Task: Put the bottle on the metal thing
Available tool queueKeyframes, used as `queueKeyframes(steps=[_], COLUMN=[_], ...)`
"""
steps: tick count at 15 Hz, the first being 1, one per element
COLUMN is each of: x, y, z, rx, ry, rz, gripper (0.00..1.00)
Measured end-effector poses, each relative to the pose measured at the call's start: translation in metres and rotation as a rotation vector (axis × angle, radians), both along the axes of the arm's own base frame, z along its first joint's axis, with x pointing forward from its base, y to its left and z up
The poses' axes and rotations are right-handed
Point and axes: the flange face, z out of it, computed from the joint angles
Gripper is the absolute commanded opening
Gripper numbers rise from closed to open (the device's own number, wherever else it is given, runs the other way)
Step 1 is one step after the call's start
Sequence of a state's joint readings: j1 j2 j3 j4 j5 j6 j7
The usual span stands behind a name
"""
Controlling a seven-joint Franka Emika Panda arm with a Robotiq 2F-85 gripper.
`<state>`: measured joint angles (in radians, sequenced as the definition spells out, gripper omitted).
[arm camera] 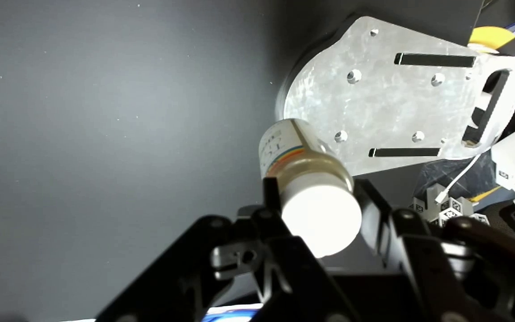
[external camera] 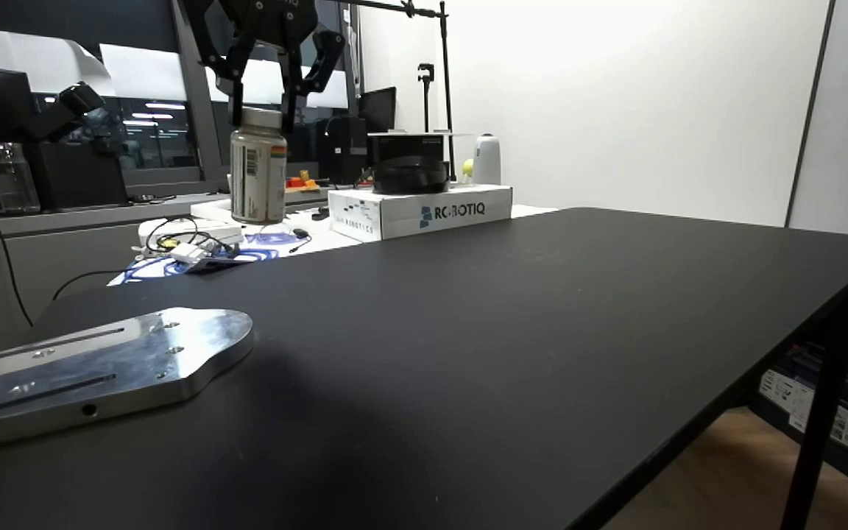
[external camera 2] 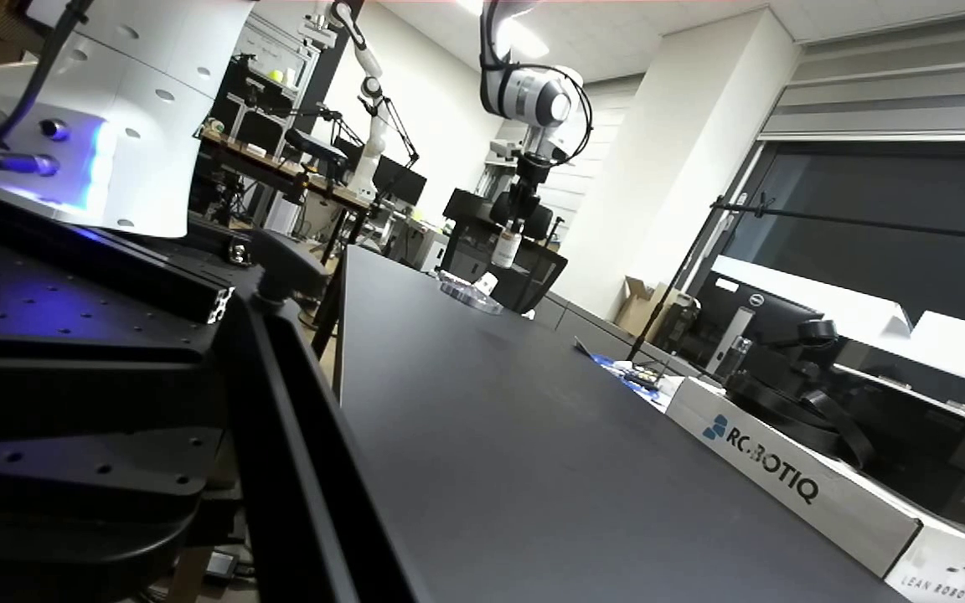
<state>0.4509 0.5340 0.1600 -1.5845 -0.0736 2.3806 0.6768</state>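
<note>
The bottle (external camera: pixel 258 177) is small, with a pale label band, a rainbow stripe and a white cap. My gripper (external camera: pixel 262 120) is shut on its cap and holds it upright in the air; the bottle also shows in an exterior view (external camera 2: pixel 506 250). In the wrist view the bottle (arm camera: pixel 302 154) hangs between the fingertips of the gripper (arm camera: pixel 317 185) and overlaps the plate's rounded end. The metal thing (external camera: pixel 166 350) is a flat silver plate with slots and holes, lying on the black table; it also shows in an exterior view (external camera 2: pixel 470 296) and the wrist view (arm camera: pixel 387 103).
The black table (external camera: pixel 527 331) holds the metal plate near one end. A white Robotiq box (external camera: pixel 453 213) with black items on it stands beyond the table's long edge. Cables (external camera: pixel 199 254) lie near it. White marker cubes (arm camera: pixel 449 210) and a white cable lie beside the plate.
</note>
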Motion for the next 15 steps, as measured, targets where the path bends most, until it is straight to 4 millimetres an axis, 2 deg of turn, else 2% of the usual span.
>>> queueKeyframes(steps=[4,9,15], x=[-0.001,0.001,0.018], y=[0.024,0.065,0.084], z=[-0.014,-0.049,-0.079], rx=[-0.007,-0.070,-0.125], ry=[-0.002,-0.007,-0.008], rz=[0.063,0.162,0.232], gripper=[0.19,0.19,0.19])
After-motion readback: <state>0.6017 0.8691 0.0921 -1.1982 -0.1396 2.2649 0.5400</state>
